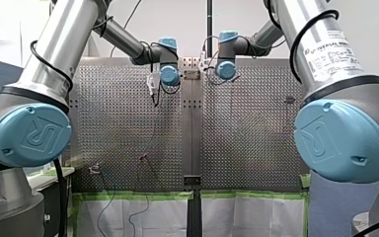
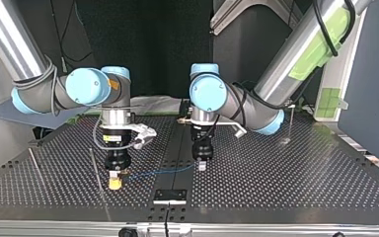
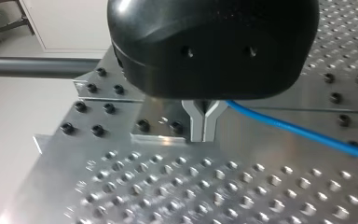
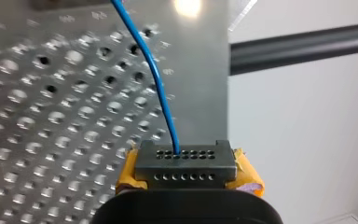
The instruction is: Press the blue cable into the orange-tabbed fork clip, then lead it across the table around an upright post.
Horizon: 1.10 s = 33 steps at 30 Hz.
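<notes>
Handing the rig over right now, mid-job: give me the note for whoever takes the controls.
Left gripper: metal fingers shut on the blue cable.
Right gripper: yellow pads shut on the cable's end, at a grey perforated block.
Cable spans between both grippers, low over the table, near its middle.
Done: cable picked up by both.
Left: I cannot make out the fork clip in any view; cable not pressed in, nor led around the upright post.
</notes>
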{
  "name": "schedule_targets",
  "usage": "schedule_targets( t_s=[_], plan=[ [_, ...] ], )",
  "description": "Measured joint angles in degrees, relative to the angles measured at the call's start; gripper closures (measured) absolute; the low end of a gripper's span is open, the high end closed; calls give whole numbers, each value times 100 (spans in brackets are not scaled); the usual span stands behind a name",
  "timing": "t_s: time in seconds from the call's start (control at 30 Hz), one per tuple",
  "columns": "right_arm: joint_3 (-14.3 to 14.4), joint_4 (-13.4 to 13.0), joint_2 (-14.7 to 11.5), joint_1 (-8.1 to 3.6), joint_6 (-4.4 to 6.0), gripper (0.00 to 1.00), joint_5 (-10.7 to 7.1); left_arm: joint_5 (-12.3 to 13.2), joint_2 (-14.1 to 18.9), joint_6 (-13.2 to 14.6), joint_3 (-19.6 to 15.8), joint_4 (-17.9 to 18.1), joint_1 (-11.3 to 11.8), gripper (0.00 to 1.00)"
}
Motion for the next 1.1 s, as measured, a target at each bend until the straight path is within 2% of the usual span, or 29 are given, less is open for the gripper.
schedule_targets(
  t_s=[0.4,0.6,0.83,1.1],
  plan=[
    [-28,236,-204,-209,27,100,-8,-80,-1,34,616,-287,-213,100],
    [-30,479,-390,-360,35,100,-4,-57,-5,37,956,-439,-317,100],
    [-30,688,-566,-558,49,100,-8,-26,-8,37,1078,-487,-404,100],
    [-30,977,-611,-765,53,100,-14,29,-39,25,1106,-505,-468,100]
  ],
)
